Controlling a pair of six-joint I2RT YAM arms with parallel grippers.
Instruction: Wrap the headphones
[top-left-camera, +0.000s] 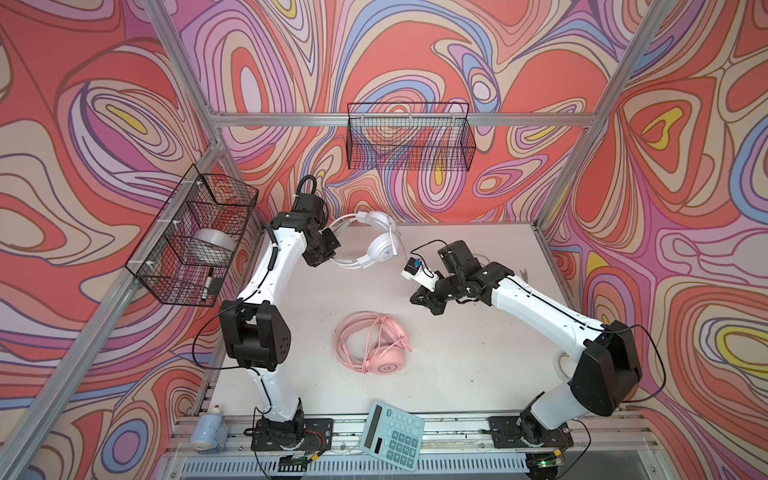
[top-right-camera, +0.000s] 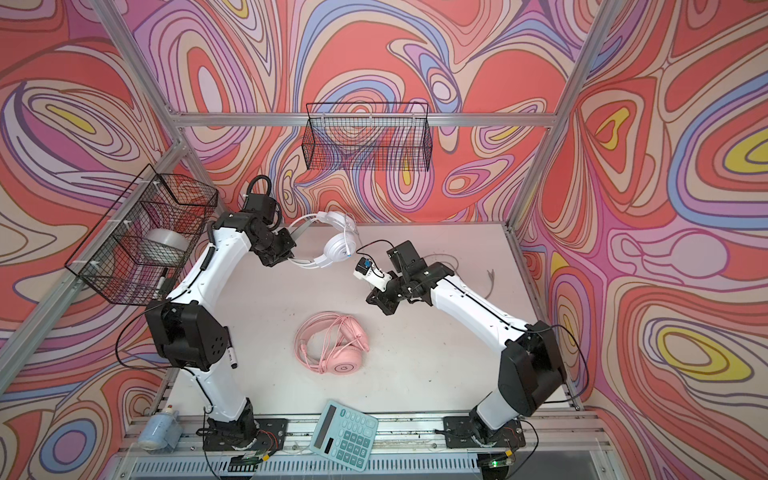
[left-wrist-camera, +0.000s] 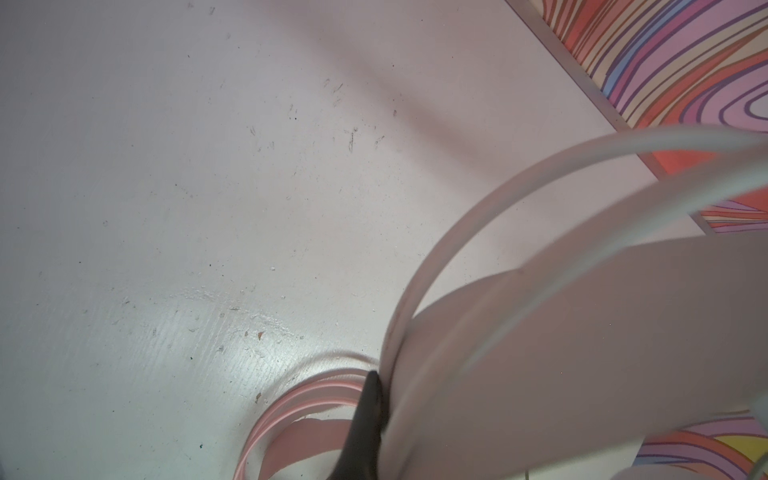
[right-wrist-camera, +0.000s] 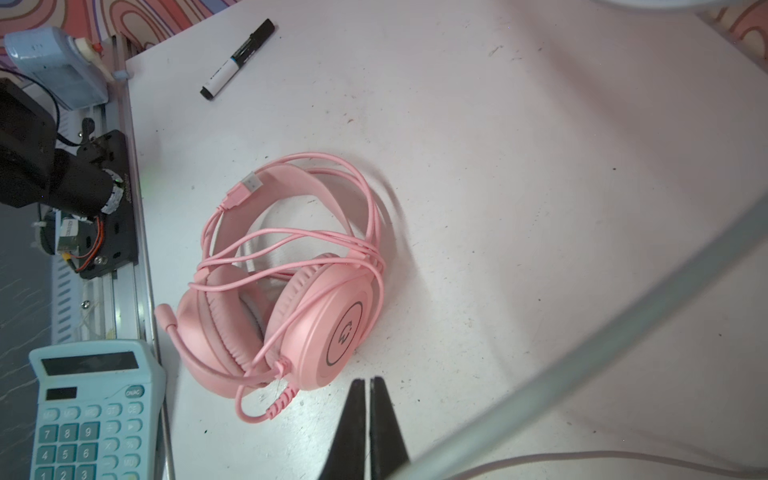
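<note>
**Headphones: pink pair bundled at centre, white pair gripped at the back**

A white table (top-left-camera: 457, 365) fills the middle of both top views, and two white-and-black arms reach in from the lower edge. On the patterned walls hang a black wire basket (top-left-camera: 409, 166) at upper centre and a second wire basket (top-left-camera: 166, 278) at the left, which holds a roll of tape (top-left-camera: 212, 245).

The white headphones (top-left-camera: 380, 249) sit at upper centre, near the table's far edge, tilted with one round earcup facing up. The mark on that cup is too small to read. The left gripper (top-left-camera: 320, 257) is clamped on their thin headband, and its wrist view shows one dark finger (left-wrist-camera: 368, 415) pressed against the band.

The pink headphones (top-left-camera: 374, 345) lie flat at the centre of the table, apart from both grippers. They are pink all over, with padded cups and a boom microphone. Their thin cable is looped several times over band and cups, and the USB plug rests on the headband. The outer cup carries a dark ring around a G-like emblem.

The right gripper (right-wrist-camera: 368, 382) hovers right of centre, its fingers nearly together with nothing seen in the sliver between them. A blurred greyish cable (right-wrist-camera: 582, 353) crosses close to its camera, and I cannot tell whether it is pinched.

A pale blue calculator (top-left-camera: 392, 436) lies at lower centre, with keys reading ON/AC, CE and the digits. A pale blue bottle (top-left-camera: 208, 428) lies at lower left. The label on a black-and-white marker (right-wrist-camera: 237, 60) on the table is unreadable.
</note>
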